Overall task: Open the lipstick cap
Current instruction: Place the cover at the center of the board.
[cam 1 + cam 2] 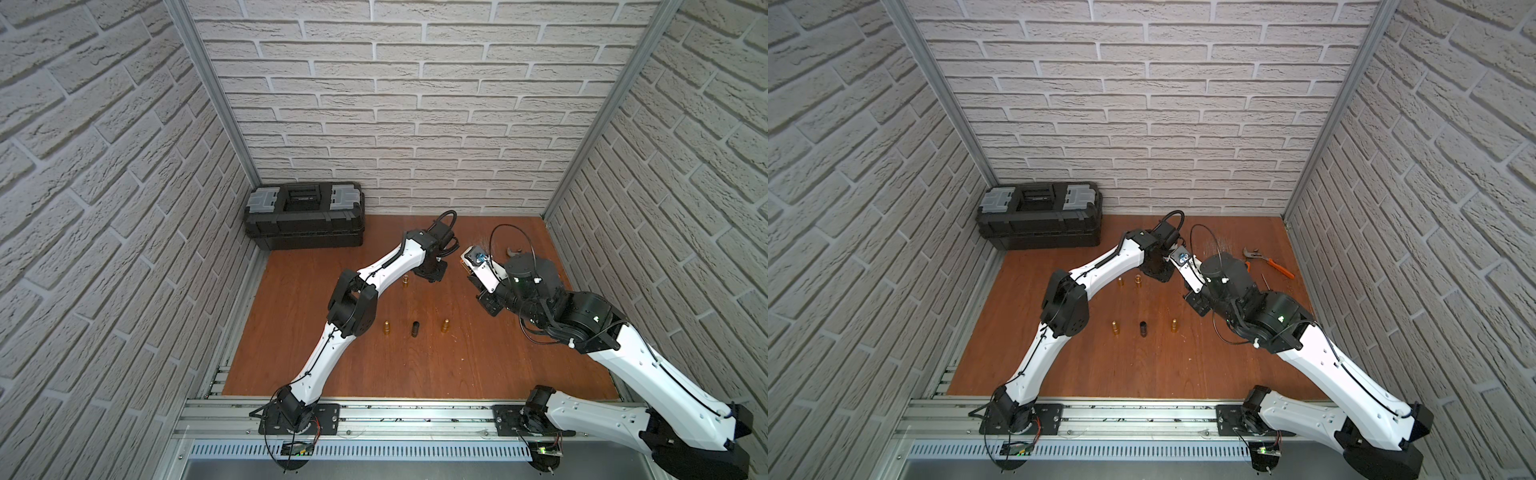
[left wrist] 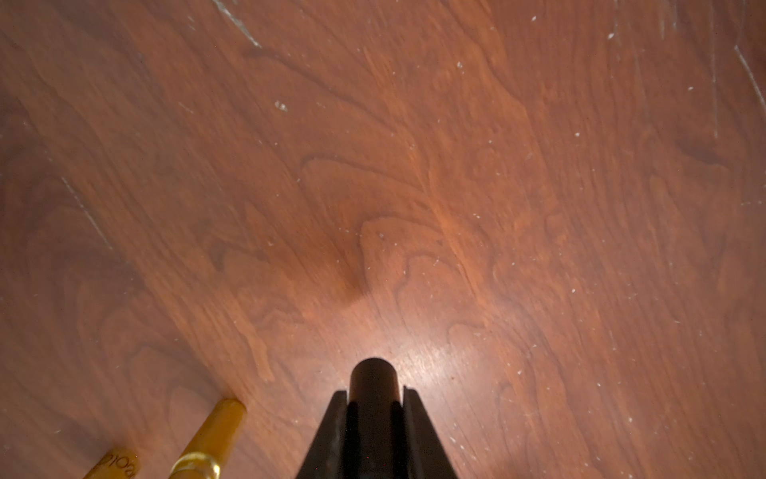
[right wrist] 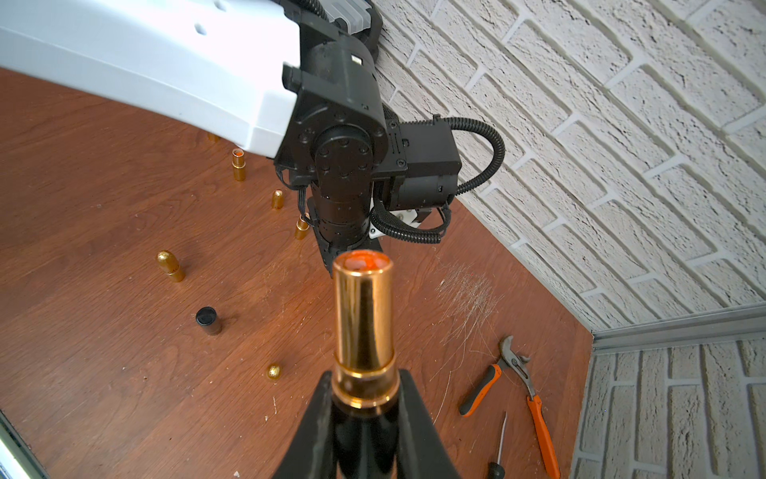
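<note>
1. The right gripper (image 3: 364,390) is pinching the lipstick (image 3: 362,323) by its black base, gold tube bared.
2. The left gripper (image 2: 374,398) is pinching the black cap (image 2: 373,375), held apart over the surface (image 2: 414,166).
3. Opening is looking done, with nothing obvious remaining.

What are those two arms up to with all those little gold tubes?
They are opening a lipstick. The right gripper is clamped on the base of a gold lipstick, which is uncapped, with the orange stick showing at its top. The left gripper is shut on a black cap, pointing down at the wooden table. So the cap looks already pulled off. More gold tubes stand on the table between the arms.
</note>
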`<control>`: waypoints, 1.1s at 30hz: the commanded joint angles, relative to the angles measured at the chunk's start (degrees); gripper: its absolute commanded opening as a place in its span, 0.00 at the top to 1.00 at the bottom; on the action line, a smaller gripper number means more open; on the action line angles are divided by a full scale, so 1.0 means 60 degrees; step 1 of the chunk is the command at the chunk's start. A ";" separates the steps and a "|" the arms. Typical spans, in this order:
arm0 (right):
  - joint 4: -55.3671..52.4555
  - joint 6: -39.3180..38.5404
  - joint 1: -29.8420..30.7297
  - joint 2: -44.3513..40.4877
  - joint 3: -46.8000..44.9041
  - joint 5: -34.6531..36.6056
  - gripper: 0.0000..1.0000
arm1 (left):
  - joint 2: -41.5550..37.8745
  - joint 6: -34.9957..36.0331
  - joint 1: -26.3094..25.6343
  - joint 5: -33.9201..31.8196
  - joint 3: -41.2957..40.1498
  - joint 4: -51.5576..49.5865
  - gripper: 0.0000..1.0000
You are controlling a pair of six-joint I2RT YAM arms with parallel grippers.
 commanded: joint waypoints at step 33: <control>0.0369 0.0329 0.0015 -0.0148 -0.0429 -0.0130 0.90 | -0.1135 -0.0442 0.0422 0.1259 0.1399 -0.0998 0.49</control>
